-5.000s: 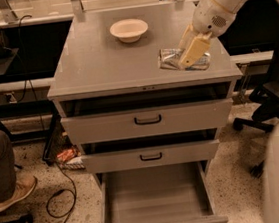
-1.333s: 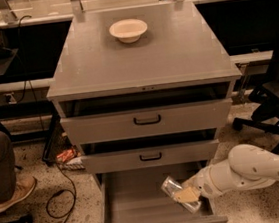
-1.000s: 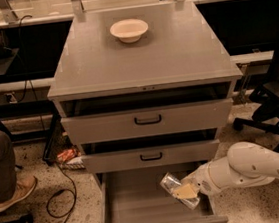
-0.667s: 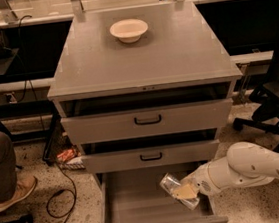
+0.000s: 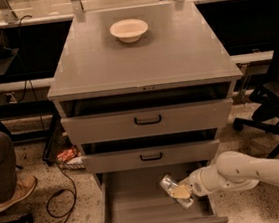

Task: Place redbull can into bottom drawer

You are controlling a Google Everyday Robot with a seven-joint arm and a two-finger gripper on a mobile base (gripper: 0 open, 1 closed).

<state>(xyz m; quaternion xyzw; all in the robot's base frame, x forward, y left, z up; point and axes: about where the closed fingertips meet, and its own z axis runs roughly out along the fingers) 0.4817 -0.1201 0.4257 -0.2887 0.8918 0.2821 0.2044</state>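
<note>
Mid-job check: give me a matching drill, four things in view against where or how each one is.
1 redbull can
2 bowl
3 bottom drawer
4 gripper

A on the cabinet top
B pulled open, lowest
C shut on the can, at the drawer's right side
D silver, held inside the drawer

Pairs: 1-D, 2-A, 3-B, 4-C

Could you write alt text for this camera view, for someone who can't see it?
A robot's gripper, reaching in from the right, holds a silver redbull can inside the open bottom drawer of a gray cabinet. A cream bowl sits on the cabinet top; the two upper drawers are slightly ajar.
</note>
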